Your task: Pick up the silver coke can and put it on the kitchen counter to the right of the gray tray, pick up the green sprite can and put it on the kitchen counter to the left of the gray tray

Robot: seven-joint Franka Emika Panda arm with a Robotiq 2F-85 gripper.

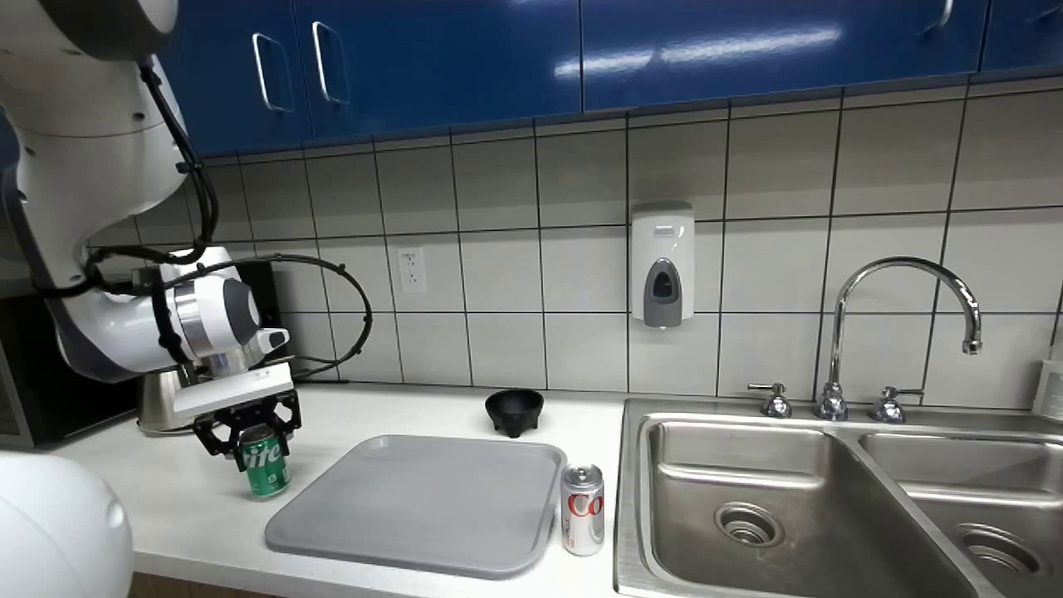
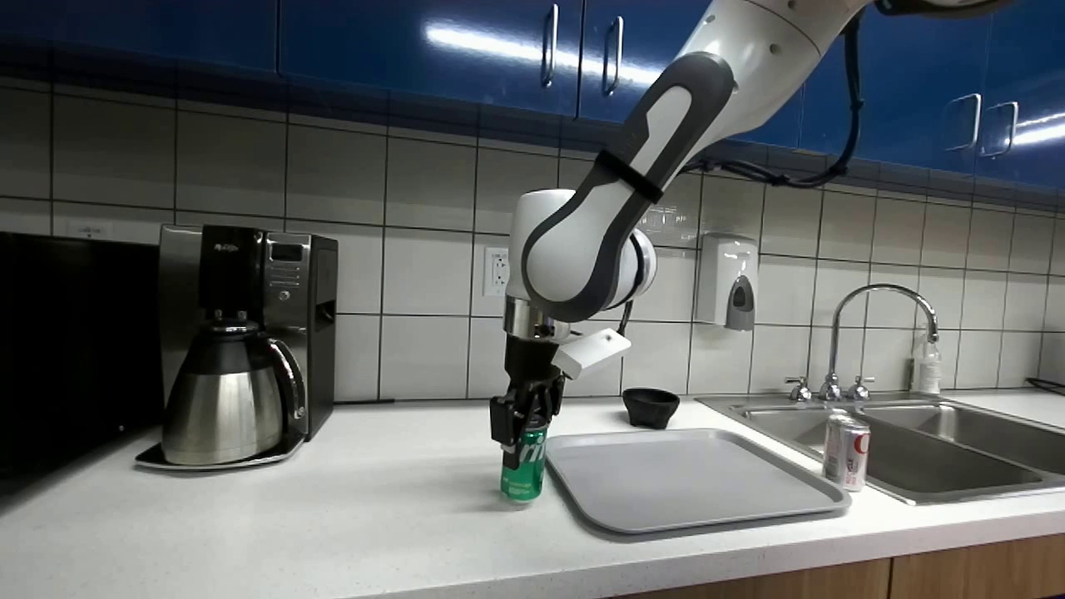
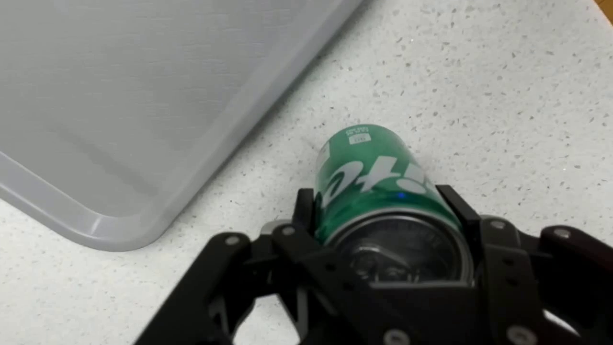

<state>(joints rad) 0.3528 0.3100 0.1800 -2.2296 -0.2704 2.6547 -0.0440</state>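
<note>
The green sprite can (image 1: 267, 475) is upright to the left of the gray tray (image 1: 423, 502) in both exterior views (image 2: 522, 481). My gripper (image 1: 264, 455) points down over it, with a finger against each side of its upper part. In the wrist view the gripper (image 3: 378, 206) frames the green can (image 3: 366, 151), with the tray (image 3: 143, 96) close by. The can's base touches the kitchen counter (image 1: 183, 498). The silver coke can (image 1: 583, 515) stands upright on the counter between the tray's right edge and the sink; it also shows here (image 2: 846, 453).
A small black bowl (image 1: 515, 411) stands behind the tray. The steel double sink (image 1: 635, 498) with its faucet (image 1: 839, 332) is at the right. A coffee maker (image 2: 250, 349) and a dark microwave (image 2: 75, 349) stand at the left. Blue cabinets (image 1: 440, 66) hang above.
</note>
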